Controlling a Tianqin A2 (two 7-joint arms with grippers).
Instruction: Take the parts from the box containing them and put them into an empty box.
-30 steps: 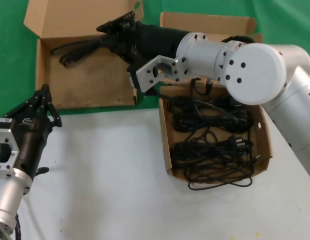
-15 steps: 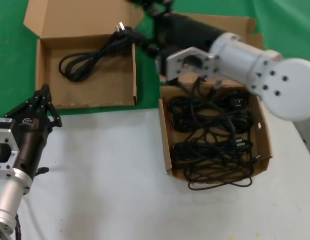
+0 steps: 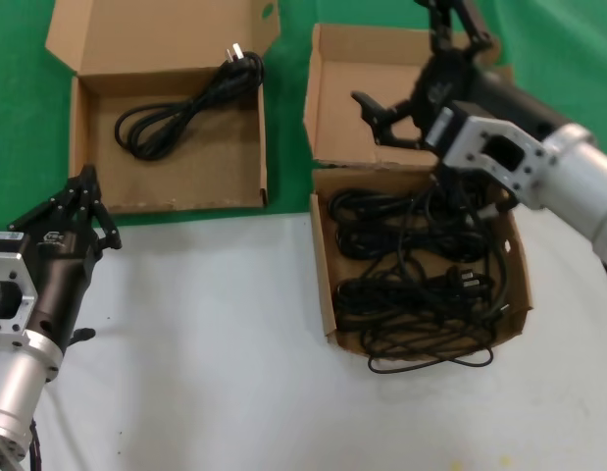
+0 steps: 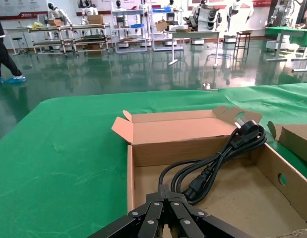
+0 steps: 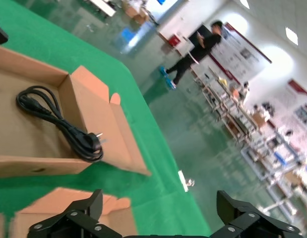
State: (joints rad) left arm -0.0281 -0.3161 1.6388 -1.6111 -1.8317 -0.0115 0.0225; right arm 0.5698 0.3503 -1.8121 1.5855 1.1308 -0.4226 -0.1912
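One black power cord (image 3: 171,113) lies coiled in the wide shallow box (image 3: 190,172) at the back left, its plug (image 3: 239,54) toward the lid. Several more cords (image 3: 411,265) fill the squarish box (image 3: 323,285) on the right. My right gripper (image 3: 401,51) hangs open and holds nothing, above that box's folded-back lid. In the right wrist view the right gripper (image 5: 158,206) looks back at the cord (image 5: 54,121) in the wide box (image 5: 24,166). My left gripper (image 3: 84,196) is parked at the near left, shut; in its wrist view the left gripper (image 4: 168,191) faces the cord (image 4: 213,163).
Both boxes sit where the green cloth (image 3: 28,118) meets the white table (image 3: 205,343). A cord loop (image 3: 430,363) spills over the squarish box's front edge. The wide box's lid (image 3: 156,34) stands open at the back.
The right gripper let go of the cord in the wide box, then swung right and back to above the squarish box's lid. The left arm has not moved.
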